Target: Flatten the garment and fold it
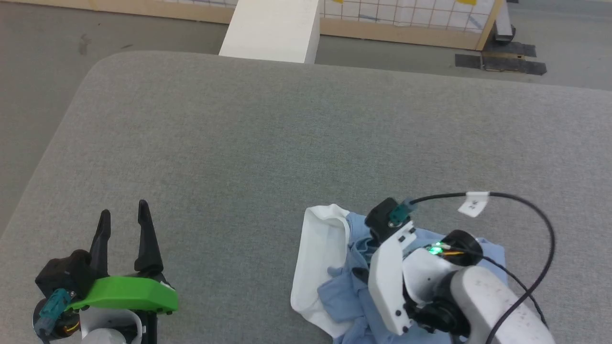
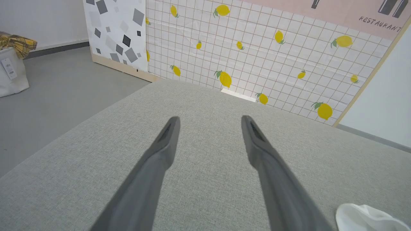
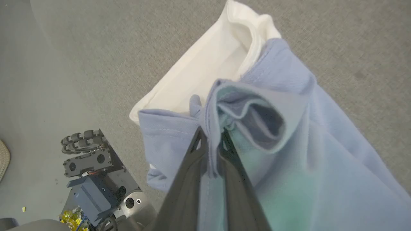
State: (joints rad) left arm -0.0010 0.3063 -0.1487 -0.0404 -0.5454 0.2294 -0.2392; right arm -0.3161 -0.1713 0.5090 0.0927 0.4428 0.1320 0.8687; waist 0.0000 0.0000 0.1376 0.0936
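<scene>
Grey surface [image 1: 287,143], garment [image 1: 338,292] near front edge

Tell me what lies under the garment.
The garment rests bunched on the grey table, which shows beside it. The right gripper pinches a blue fold. Whatever lies directly beneath the cloth is covered.

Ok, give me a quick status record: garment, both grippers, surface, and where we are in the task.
garment: bunched up, blue body crumpled, white part on the robot's left
right gripper: shut on a blue fold of the garment
left gripper: open, over bare surface, apart from the garment
surface: grey fabric
stage: not yet flattened, no fold made
</scene>
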